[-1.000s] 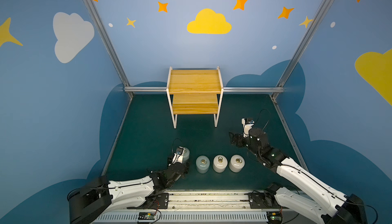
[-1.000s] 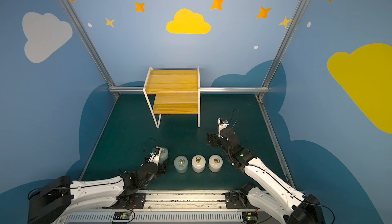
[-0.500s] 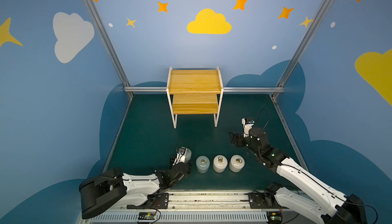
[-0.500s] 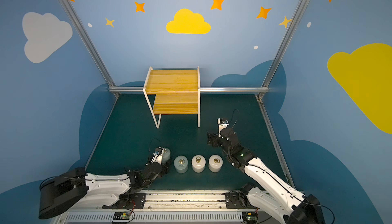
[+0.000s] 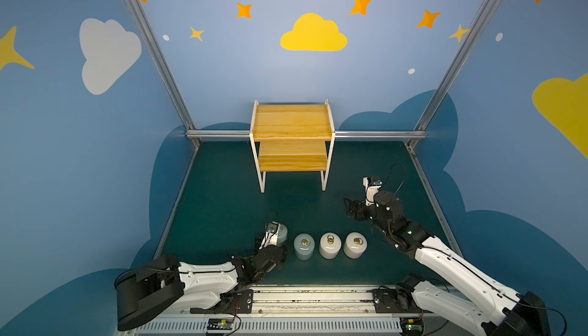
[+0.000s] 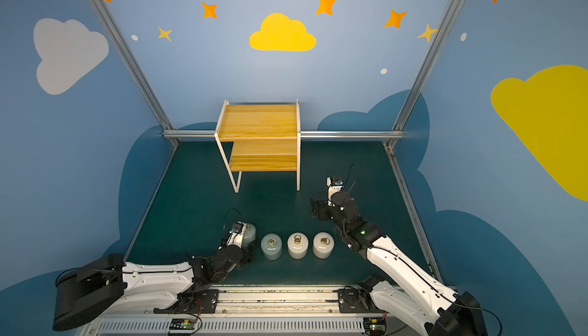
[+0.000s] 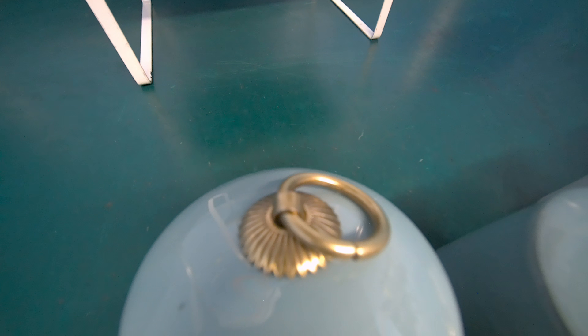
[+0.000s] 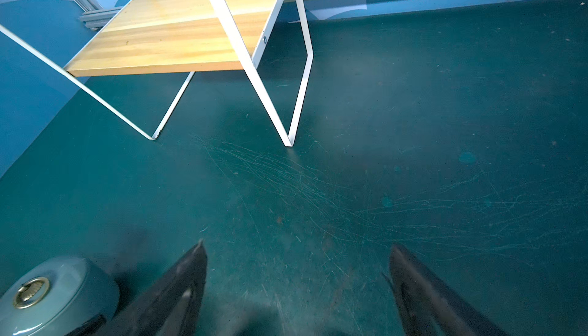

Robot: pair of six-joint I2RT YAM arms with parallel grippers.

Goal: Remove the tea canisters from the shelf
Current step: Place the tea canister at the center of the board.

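Grey-blue, glossy, brass ring (image 7: 331,180) lying over on top: found the fourth canister (image 7: 197,286) at the left end of the row, close to the near edge of the green mat (image 5: 222,197). Found it just beside its grey-blue twin (image 5: 304,246), with a white canister (image 5: 330,244) and the end white canister (image 5: 354,244) further right. Found both boards of the shelf (image 5: 292,121), back by the far edge, bare.

Judged the left gripper (image 5: 277,243) closed narrow about that fourth canister's body, the grip itself hidden under the wrist. Saw the right gripper (image 8: 297,244) spread wide and empty over bare mat, behind the right end of the row.

Took the step in hand for the last set-down and release. Called for checking the base flat on the mat before parting the jaws. Called for opening slowly and evenly, to avoid dragging the glazed wall or nudging the twin alongside. Called for drawing back low and straight toward the near edge, well clear of the ring. Reckoned the glaze slippery and the top perhaps loose.
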